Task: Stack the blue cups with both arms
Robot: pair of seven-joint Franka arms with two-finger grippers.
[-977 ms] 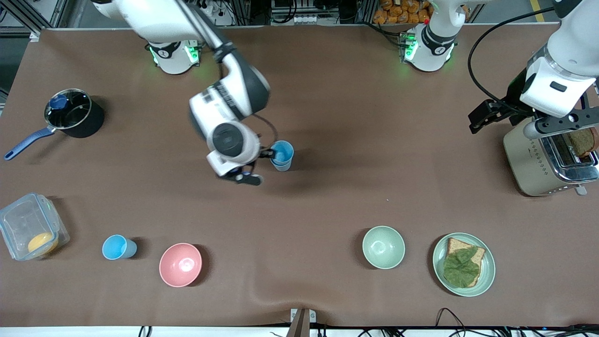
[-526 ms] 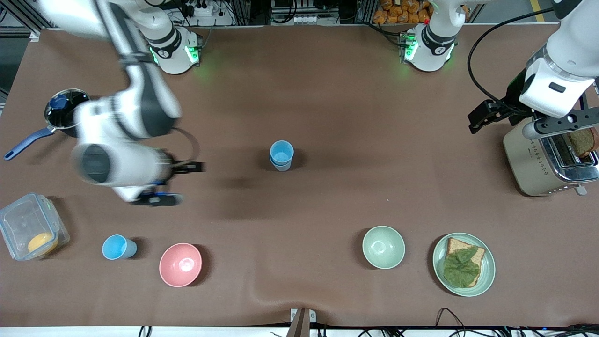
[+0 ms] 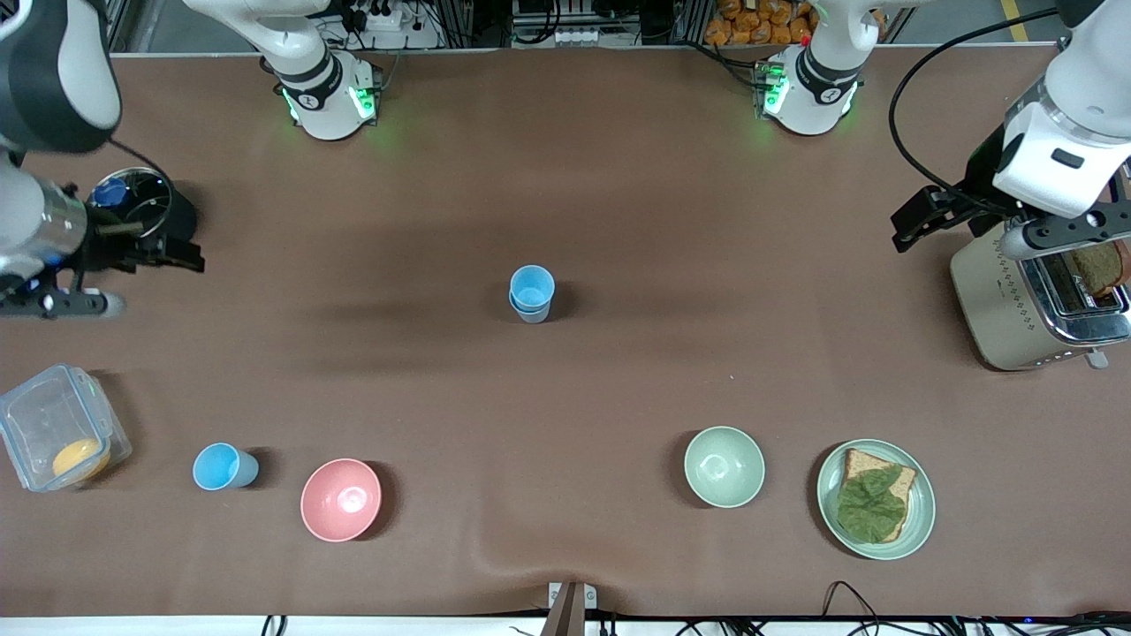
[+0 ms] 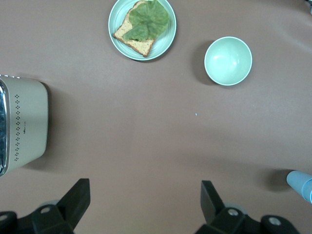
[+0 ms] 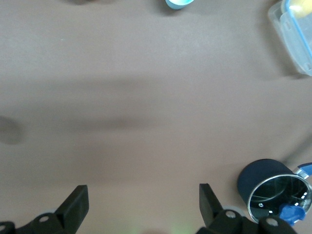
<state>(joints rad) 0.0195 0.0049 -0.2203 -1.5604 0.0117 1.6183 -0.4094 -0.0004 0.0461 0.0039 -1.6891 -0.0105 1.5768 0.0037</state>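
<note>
Two blue cups (image 3: 532, 294) stand nested in one stack at the table's middle; the stack's edge shows in the left wrist view (image 4: 302, 185). A third blue cup (image 3: 223, 466) stands alone near the front camera, between the clear box and the pink bowl, and also shows in the right wrist view (image 5: 178, 2). My right gripper (image 3: 181, 259) is open and empty, up beside the black pot at the right arm's end; its jaws (image 5: 144, 192) stand wide over bare table. My left gripper (image 3: 912, 223) is open and empty (image 4: 145, 187), held up beside the toaster.
A black pot (image 3: 141, 212) with a blue handle has a glass lid with a blue knob. A clear box (image 3: 57, 428), a pink bowl (image 3: 341, 499), a pale green bowl (image 3: 724, 466), a plate (image 3: 919, 521) with bread and a toaster (image 3: 1016, 305) stand around.
My right arm let go of the stacked cups and swung away toward its end of the table, ending beside the pot. The stack stayed put. The left arm barely moved.
</note>
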